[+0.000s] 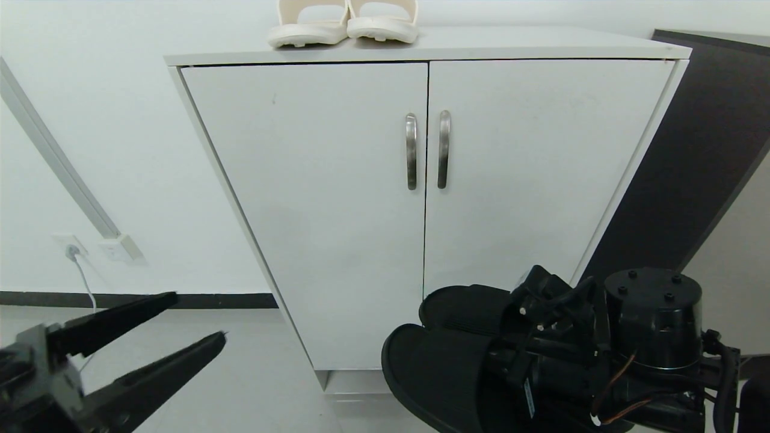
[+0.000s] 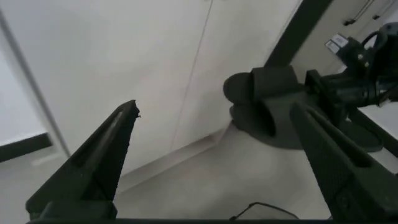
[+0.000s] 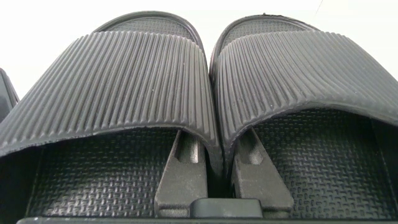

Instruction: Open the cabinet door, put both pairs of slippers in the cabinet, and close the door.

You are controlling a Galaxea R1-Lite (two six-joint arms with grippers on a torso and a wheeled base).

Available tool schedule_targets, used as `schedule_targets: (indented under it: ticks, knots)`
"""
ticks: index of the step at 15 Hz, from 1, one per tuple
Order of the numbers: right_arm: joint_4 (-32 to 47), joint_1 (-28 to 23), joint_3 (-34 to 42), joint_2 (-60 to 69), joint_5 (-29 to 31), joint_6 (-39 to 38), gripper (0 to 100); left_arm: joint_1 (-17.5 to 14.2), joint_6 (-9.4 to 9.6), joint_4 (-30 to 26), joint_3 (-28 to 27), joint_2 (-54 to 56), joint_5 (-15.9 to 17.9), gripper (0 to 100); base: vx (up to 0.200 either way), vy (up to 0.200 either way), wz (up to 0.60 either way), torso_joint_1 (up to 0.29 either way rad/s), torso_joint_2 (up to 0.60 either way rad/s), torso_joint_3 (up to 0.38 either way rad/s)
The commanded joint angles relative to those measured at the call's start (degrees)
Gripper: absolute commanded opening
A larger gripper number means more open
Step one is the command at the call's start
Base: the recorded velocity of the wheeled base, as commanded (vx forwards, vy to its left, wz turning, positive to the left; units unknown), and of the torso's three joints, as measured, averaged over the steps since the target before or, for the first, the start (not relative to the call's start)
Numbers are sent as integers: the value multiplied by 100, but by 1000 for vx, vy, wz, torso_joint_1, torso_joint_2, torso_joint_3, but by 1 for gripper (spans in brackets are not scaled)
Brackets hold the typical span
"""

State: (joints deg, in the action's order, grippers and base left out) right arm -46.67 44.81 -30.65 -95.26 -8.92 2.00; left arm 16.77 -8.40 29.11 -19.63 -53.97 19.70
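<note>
**Cabinet** [image 1: 301,337]: white, with two doors. The left door [image 1: 313,210] and the right door [image 1: 529,180] are both shut. It is stood on a pale floor [image 1: 252,385] against a white wall [image 1: 108,120].

**Handles** [image 1: 411,150]: two upright metal bars, set side by side where the doors meet.

**Cream slippers** [image 1: 343,29]: one pair, laid side by side on the cabinet top, above the left door.

**Black slippers** [image 1: 445,355]: one pair with ribbed straps, held side by side in front of the lower part of the right door, outside the cabinet.

**Right gripper** [image 3: 219,180]: one finger is slid under each strap. The adjoining inner sides of the two black slippers are clamped between the fingers.

**Left gripper** [image 1: 198,316]: fingers spread wide apart, nothing held. It is kept low over the floor, left of the cabinet and well apart from the black slippers.

**Wall socket** [image 1: 69,243]: fixed low on the wall, left of the cabinet, with a cable plugged in.

**Dark panel** [image 1: 692,180]: placed just beside the cabinet's right side.
</note>
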Motion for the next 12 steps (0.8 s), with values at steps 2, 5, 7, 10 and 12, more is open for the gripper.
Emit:
schedule_targets:
  ticks: [2, 5, 7, 10, 12]
  knots:
    - [0, 1, -3, -10, -4, -7, 0, 827, -39, 314, -1122, -1608, -230, 100, 0, 0, 0, 0, 0, 0]
    - [0, 1, -3, -54, -4, -24, 0, 1451, -92, 323, -1948, -2294, -239, 100, 0, 0, 0, 0, 0, 0]
    - [0, 1, 24, -54, -4, -24, 0, 2023, -355, 323, -2608, -2689, -300, 100, 0, 0, 0, 0, 0, 0]
    - [0, 1, 24, -81, -4, -24, 0, 2401, -672, 306, -3662, -3383, -318, 100, 0, 0, 0, 0, 0, 0]
    - [0, -8, 24, -98, -4, -24, 0, 2603, -918, 235, -4190, -3744, -282, 100, 0, 0, 0, 0, 0, 0]
